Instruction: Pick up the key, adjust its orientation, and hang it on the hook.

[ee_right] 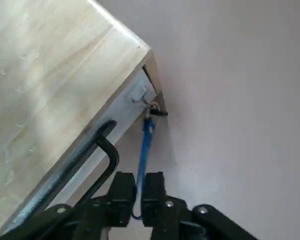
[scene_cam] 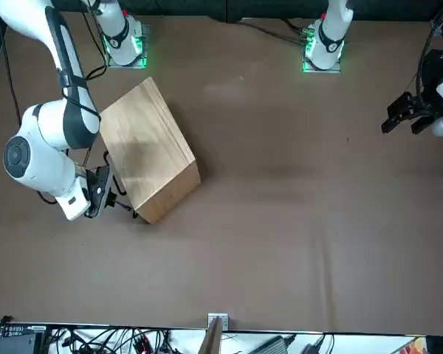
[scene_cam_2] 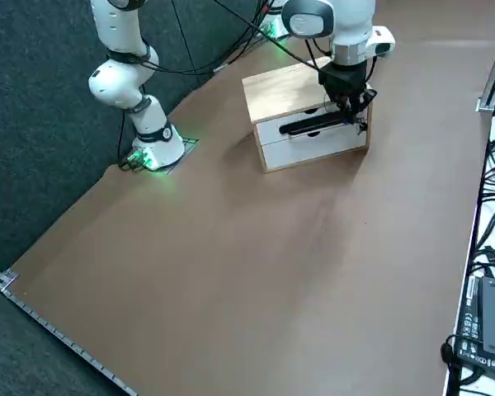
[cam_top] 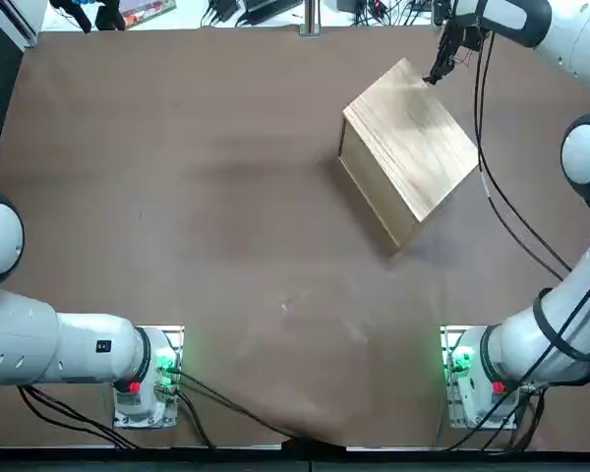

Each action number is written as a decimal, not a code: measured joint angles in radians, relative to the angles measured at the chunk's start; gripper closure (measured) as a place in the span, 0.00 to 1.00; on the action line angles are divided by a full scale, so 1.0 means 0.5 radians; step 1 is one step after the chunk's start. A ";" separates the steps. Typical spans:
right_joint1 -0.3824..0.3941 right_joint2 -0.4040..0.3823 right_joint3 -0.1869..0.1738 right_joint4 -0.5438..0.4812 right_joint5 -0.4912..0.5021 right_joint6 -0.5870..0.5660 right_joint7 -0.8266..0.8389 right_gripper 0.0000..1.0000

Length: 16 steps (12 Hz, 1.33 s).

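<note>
Standing askew on the brown tabletop (cam_top: 206, 197), the pale wooden box with white drawer fronts (ee_right: 55, 65) comes first, its black bar-shaped handle (ee_right: 107, 145) running along the near face. Next is the right arm's black two-finger gripper (ee_right: 138, 182), just off the drawer side, its fingers nearly together on a slim blue strap (ee_right: 145, 145). Beyond them, the strap's far end meets a small metal ring (ee_right: 154, 105) right by the small white hook (ee_right: 140, 96). The key presumably hangs there, but I can't pick out its shape, nor tell whether anything is hooked. The strap looks flexible, so the metal end could swing or twist past the hook; letting go before it's seated would drop it, and drifting towards the handle could bring a knock.
</note>
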 joint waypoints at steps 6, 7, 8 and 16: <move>-0.002 0.000 0.000 0.003 0.053 -0.008 -0.007 0.16; -0.002 0.000 0.000 0.010 0.054 -0.008 -0.007 0.04; -0.003 0.000 0.000 0.025 0.057 -0.008 -0.007 0.00; -0.012 -0.025 -0.019 0.273 0.064 -0.162 0.057 0.00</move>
